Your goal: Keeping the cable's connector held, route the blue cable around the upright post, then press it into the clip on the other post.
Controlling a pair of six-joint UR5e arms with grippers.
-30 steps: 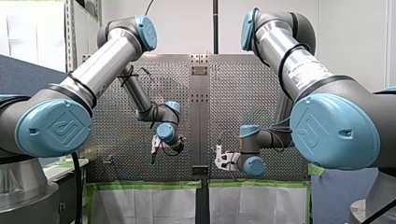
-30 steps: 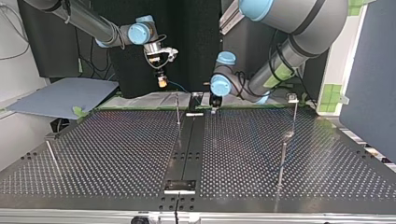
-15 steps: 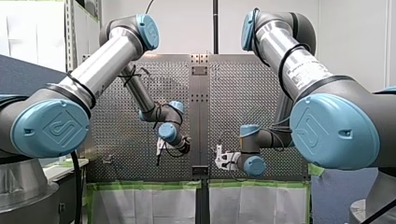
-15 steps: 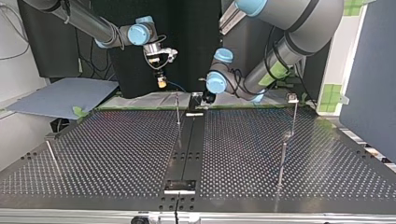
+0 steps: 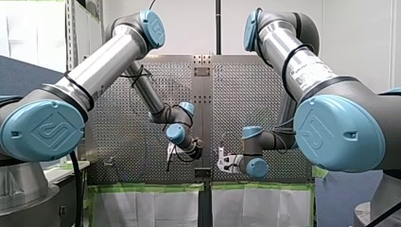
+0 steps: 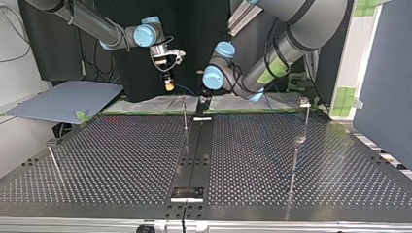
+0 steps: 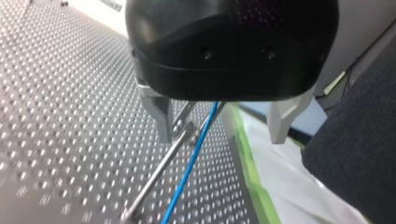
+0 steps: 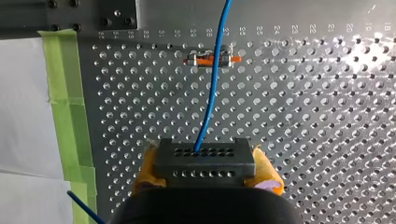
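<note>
My right end effector [image 8: 205, 171] is clenched on the connector [image 8: 204, 151], with a yellow pad on either side of the black block. The blue cable [image 8: 208, 112] leaves the connector and runs ahead, crossing over an orange-and-metal clip [image 8: 212, 59]. My left end effector [image 7: 220, 139] is released. The cable passes between its fingers and neither one touches it, so nothing grips the cable there. A metal post [image 7: 156, 175] stands just beside the cable and just beside one finger.

In the top view, I take the central post to be this same one. From it, my left end effector sits at about 2 o'clock and my right at about 11 o'clock, both near the far edge of the bench [image 6: 121, 160]. A second post [image 6: 306, 121] stands well apart at 3 o'clock.

As I judge it, there are four risks:
- With the fingers spread, a sideways sweep could let the cable slide out of them.
- The finger next to the post could strike it or pinch the cable against it.
- The cable could ride over the post's top instead of wrapping around it.
- A hard pull could twist the connector or drag it out of the yellow pads.
</note>
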